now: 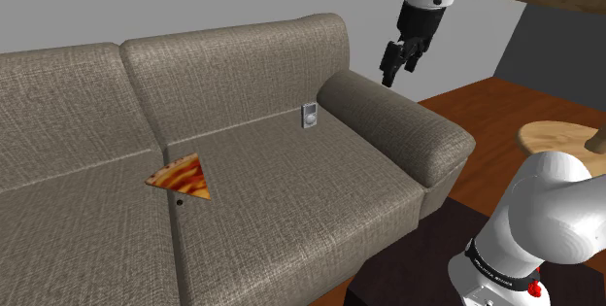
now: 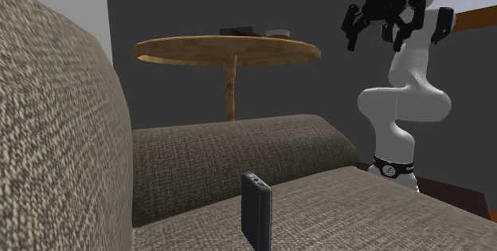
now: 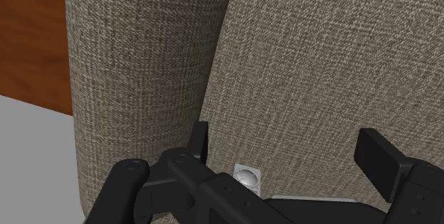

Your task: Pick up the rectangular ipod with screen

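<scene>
Ipod [image 1: 309,116] stands upright on the sofa [image 1: 291,187] seat at the foot of the backrest, just beside the armrest [image 1: 398,124], long axis near vertical. It lies well below the tool [image 1: 390,69]. The tool hangs above the armrest, jaws apart, holding nothing.

Big grey-brown fabric sofa [image 1: 291,217] takes up most of the shoulder view. A pizza slice [image 1: 182,178] is lying on the seat at left-centre, right by the seam between the cushions. Reddish wood floor [image 1: 486,95] shows at the right. In the second exterior view, upper middle, a round wooden desk [image 2: 227,50] on one leg stands behind the armrest [image 2: 239,150]. It has a couple of small things on top, can't tell what.
</scene>
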Robot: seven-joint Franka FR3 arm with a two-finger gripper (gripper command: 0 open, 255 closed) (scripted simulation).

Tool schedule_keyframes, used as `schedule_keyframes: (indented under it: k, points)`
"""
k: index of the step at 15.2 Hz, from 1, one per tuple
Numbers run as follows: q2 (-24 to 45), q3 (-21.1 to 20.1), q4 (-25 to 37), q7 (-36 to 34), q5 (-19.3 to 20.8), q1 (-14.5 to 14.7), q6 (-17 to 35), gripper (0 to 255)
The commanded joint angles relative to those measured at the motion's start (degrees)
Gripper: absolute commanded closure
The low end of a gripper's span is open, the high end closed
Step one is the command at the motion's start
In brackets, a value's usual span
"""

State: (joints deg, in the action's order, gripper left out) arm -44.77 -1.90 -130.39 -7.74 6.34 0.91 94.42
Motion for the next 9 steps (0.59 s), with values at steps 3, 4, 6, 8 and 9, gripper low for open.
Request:
schedule_keyframes:
  k: [3,4,6,8,9]
  points:
    - [3.3,0.5,-0.1,-0.1,0.1,-0.2,3.4,0]
    - [5.0,0.8,-0.1,-0.1,0.1,-0.4,5.1,0]
    - [8.5,1.3,0.3,-0.2,0.1,-0.6,8.3,0]
    - [12.2,1.8,1.0,-0.2,0.1,-0.8,11.4,0]
    - [14.1,2.0,1.4,-0.2,0.0,-0.9,12.9,0]
